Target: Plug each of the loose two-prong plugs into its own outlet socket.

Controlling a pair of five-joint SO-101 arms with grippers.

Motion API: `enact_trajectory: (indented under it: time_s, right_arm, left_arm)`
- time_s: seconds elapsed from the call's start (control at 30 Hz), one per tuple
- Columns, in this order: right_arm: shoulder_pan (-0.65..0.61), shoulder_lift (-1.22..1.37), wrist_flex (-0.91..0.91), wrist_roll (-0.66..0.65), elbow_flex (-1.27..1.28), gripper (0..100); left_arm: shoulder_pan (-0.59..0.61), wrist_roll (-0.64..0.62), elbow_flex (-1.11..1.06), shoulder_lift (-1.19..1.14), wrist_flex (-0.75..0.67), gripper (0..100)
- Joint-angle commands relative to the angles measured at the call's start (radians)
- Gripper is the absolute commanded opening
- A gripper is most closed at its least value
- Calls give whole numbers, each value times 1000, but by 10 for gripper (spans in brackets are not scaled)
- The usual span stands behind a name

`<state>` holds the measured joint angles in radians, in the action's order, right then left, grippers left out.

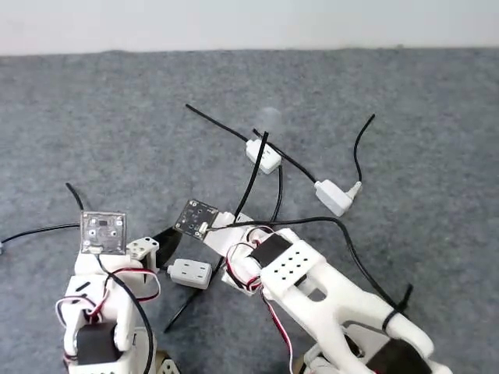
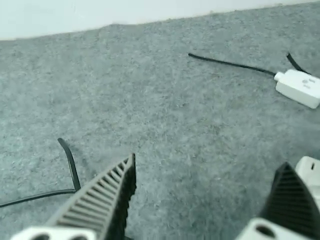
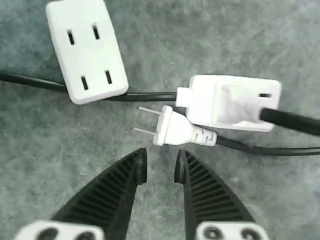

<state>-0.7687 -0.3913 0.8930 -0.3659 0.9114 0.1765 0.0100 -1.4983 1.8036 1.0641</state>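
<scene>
In the right wrist view a loose white two-prong plug (image 3: 175, 132) lies on the grey carpet with its prongs pointing at a white outlet block (image 3: 87, 47) that has two pairs of slots. My right gripper (image 3: 160, 167) hovers just short of the plug, open by a narrow gap and holding nothing. Touching the plug's far side is a second white block (image 3: 232, 102) on a thick black cord. My left gripper (image 2: 209, 161) is wide open over bare carpet. The high view shows an outlet block (image 1: 189, 273) between the two arms.
Two more white corded pieces lie farther out on the carpet (image 1: 263, 156) (image 1: 334, 196), one also seen as a white block (image 2: 300, 87) in the left wrist view. Black cords (image 1: 257, 167) cross the middle. A thin cord (image 2: 70, 167) lies near my left fingers.
</scene>
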Motion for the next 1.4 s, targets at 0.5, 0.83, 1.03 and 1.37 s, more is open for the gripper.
enact_trajectory:
  time_s: [0.5, 0.83, 1.03, 1.37]
  right_arm:
    - [-4, -38, -170, 238, -43, 232]
    - [10, 84, -205, 252, -20, 188]
    - [99, 127, -199, 250, -20, 187]
    - [125, 160, -173, 175, 21, 184]
  left_arm:
    - [5, -11, -2, 12, -43, 414]
    - [5, -9, -7, 12, -54, 414]
    - [5, -9, -8, 12, -54, 414]
    - [5, -9, -8, 12, -55, 414]
